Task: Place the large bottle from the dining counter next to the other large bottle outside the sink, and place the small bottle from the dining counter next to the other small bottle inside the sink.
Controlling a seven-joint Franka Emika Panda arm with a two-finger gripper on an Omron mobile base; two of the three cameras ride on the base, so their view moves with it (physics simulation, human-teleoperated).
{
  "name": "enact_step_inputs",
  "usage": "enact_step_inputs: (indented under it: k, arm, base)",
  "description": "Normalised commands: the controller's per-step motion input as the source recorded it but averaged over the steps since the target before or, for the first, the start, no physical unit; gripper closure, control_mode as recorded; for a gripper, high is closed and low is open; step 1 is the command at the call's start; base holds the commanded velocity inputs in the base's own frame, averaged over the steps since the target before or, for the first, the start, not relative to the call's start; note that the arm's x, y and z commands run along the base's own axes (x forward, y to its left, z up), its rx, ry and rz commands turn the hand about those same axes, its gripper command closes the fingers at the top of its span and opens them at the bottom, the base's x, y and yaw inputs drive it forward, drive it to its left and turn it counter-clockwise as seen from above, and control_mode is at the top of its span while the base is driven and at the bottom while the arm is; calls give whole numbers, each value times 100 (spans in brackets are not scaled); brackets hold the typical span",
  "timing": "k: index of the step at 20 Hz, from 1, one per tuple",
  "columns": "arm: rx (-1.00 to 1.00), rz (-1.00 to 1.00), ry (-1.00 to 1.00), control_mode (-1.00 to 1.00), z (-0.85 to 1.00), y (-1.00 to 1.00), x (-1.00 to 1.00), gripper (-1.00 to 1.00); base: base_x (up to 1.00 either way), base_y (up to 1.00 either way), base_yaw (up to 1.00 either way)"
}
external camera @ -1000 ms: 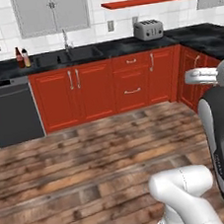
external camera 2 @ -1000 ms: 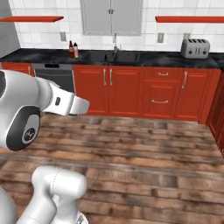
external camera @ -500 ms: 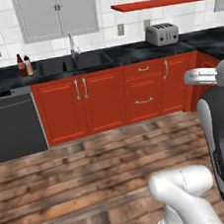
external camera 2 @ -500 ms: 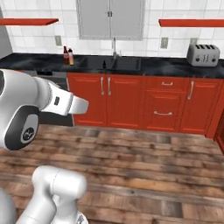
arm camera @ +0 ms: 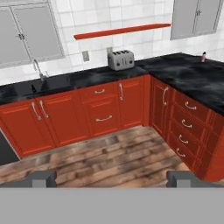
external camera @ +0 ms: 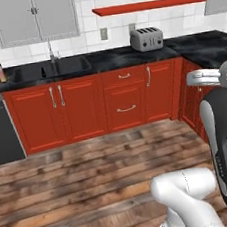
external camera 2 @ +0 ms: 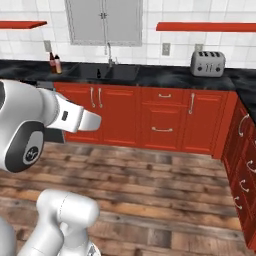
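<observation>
Gripper [arm camera: 111, 178]: fingers spread wide, empty, above the wood floor | Sink [arm camera: 41, 84]: far ahead, left | Small bottle [arm camera: 203, 56]: on the black counter [arm camera: 192, 74], far ahead, right | Toaster [arm camera: 120, 60]: ahead

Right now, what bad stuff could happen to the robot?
The gripper is open and holds nothing, so no bottle has been fetched yet. As the base drives, it could bump the red corner cabinets, which look near on the right. Two bottles stand side by side on the counter left of the sink; setting another beside them might tip them.
</observation>
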Motion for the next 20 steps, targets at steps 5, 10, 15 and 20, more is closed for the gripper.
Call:
enact_step_inputs:
  k: [5, 10, 15, 20]
  arm:
    - [0, 0, 0, 100, 0, 0, 0, -100]
    - [0, 0, 0, 100, 0, 0, 0, -100]
    - [0, 0, 0, 100, 0, 0, 0, -100]
    - [0, 0, 0, 100, 0, 0, 0, -100]
  base:
    - [12, -96, 8]
    - [9, -99, 7]
    - [5, -100, 5]
    - [4, -100, 6]
